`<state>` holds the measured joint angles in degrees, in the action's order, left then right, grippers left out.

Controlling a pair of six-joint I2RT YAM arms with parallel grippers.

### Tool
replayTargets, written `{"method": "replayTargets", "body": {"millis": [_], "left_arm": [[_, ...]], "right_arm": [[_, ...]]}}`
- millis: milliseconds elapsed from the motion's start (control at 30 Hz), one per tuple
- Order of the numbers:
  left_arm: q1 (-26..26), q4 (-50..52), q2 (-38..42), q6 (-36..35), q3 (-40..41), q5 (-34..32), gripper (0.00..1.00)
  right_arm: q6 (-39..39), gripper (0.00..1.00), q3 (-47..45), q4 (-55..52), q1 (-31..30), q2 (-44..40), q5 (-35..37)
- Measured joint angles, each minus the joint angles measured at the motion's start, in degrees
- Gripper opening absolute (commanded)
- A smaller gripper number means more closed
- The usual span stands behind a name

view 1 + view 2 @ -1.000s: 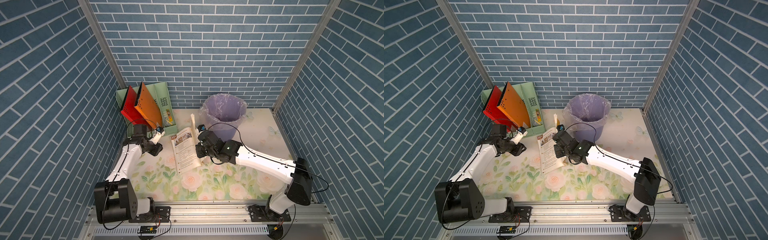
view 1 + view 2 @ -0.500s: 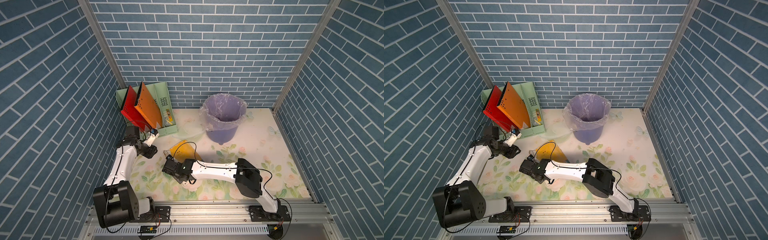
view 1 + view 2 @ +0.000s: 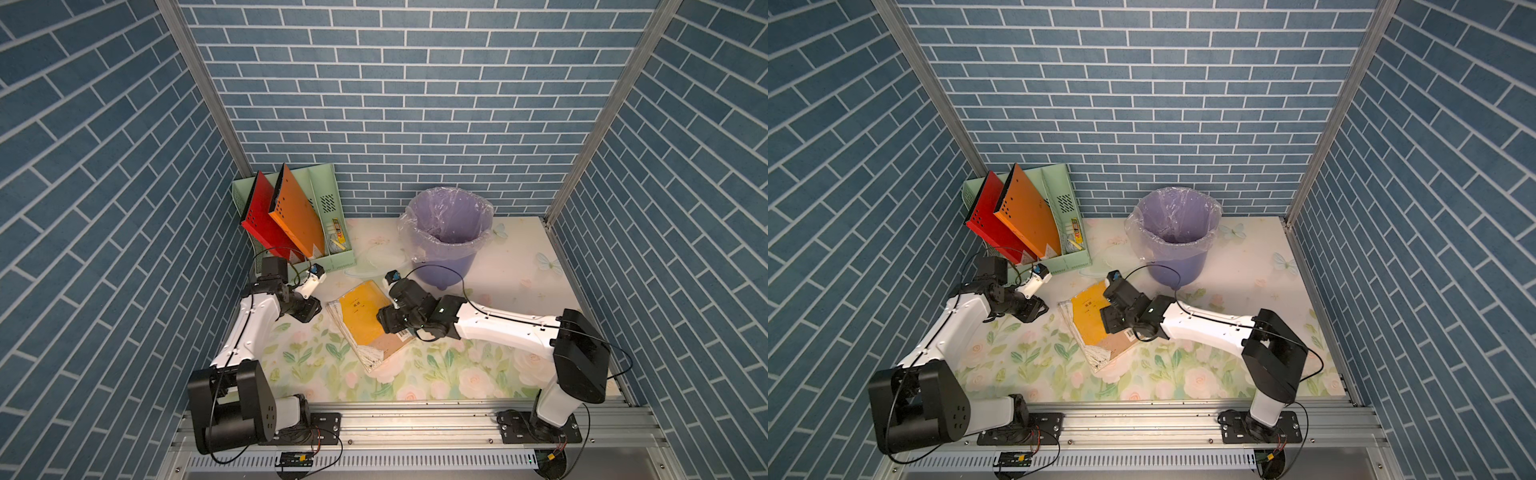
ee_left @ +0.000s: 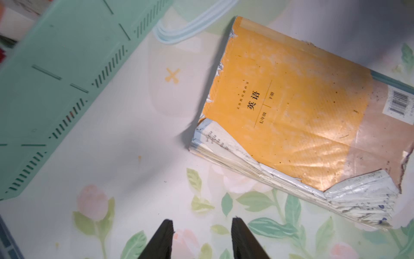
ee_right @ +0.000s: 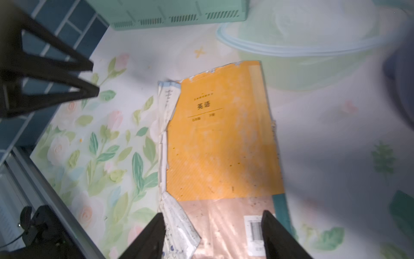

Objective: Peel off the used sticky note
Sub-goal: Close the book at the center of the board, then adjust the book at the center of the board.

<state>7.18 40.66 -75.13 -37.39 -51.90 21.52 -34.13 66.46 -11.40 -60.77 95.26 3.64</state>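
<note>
At the far left, a green rack [image 3: 328,208] stood on the desk [image 3: 498,274] with a red folder [image 3: 259,220] and an orange folder [image 3: 297,212] leaning in it. Just in front of it, the left claw [image 4: 201,224] hung low over the desk, its fingers apart and holding nothing. In the middle, a book [image 3: 359,311] with a torn orange cover lay shut and flat. I could not see the sticky note. The right claw [image 5: 212,217] was over the book's barcode end, spread wide and empty. A purple bin [image 3: 444,266] stood at the back.
</note>
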Motion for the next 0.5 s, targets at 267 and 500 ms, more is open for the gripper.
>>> {"method": "replayTargets", "body": {"millis": [267,500], "left_arm": [[-13.66,-6.56,-2.71,4.46,6.67,-4.81,0.46],[-17.88,-11.98,-6.69,7.15,8.61,-9.05,0.45]], "right_arm": [[-5.14,0.67,-16.90,9.99,7.39,-3.54,-5.27],[-7.28,0.67,-18.43,17.86,9.55,-0.11,-9.84]]}}
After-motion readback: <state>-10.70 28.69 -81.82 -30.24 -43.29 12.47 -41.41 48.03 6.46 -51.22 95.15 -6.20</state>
